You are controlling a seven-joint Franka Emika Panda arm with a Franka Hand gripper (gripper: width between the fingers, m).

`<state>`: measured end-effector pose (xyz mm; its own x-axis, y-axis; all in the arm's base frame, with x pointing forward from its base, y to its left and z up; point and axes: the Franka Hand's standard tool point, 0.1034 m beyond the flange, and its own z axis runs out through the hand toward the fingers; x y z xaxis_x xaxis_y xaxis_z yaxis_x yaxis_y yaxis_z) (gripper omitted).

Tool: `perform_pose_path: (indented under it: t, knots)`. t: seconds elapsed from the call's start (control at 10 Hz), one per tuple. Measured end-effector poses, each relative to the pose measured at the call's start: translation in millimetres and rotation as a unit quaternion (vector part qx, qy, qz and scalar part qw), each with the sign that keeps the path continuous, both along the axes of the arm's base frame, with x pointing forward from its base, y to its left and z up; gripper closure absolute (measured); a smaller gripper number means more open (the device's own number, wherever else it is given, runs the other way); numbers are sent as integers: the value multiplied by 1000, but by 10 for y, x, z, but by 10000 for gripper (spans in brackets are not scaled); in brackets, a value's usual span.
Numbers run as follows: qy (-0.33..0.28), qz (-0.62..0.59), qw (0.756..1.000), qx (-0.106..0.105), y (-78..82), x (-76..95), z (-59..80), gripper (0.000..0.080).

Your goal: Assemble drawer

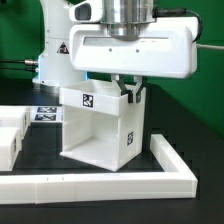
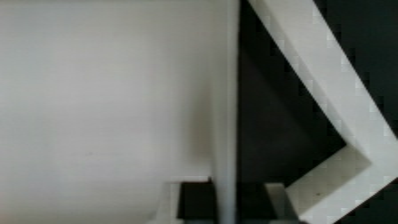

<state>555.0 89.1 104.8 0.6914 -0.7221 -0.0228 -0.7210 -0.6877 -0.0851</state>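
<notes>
The white cube casing (image 1: 100, 135) stands on the black table with its open side toward the camera. It carries marker tags on its upper front band and on its side wall. My gripper (image 1: 130, 93) comes down from above onto the top edge of the casing wall on the exterior view's right. In the wrist view that thin wall (image 2: 226, 110) runs edge-on between my fingers (image 2: 196, 205), and the pads press it from both sides. A smaller white box, the drawer (image 1: 10, 135), sits at the exterior view's left edge, partly cut off. Its knob does not show.
The low white border wall (image 1: 110, 184) runs along the front and up the exterior view's right; it also shows in the wrist view (image 2: 329, 80). The marker board (image 1: 42, 113) lies behind the drawer. The robot base (image 1: 60, 55) stands behind the casing.
</notes>
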Motion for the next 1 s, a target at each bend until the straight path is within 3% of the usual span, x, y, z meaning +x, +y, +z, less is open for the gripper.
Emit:
perform_pose_path:
  t: [0.4,1.0]
  knots:
    - [5,-168,986,19,-36,109,42,760]
    - [24,-214,976,22,14,77,38,760]
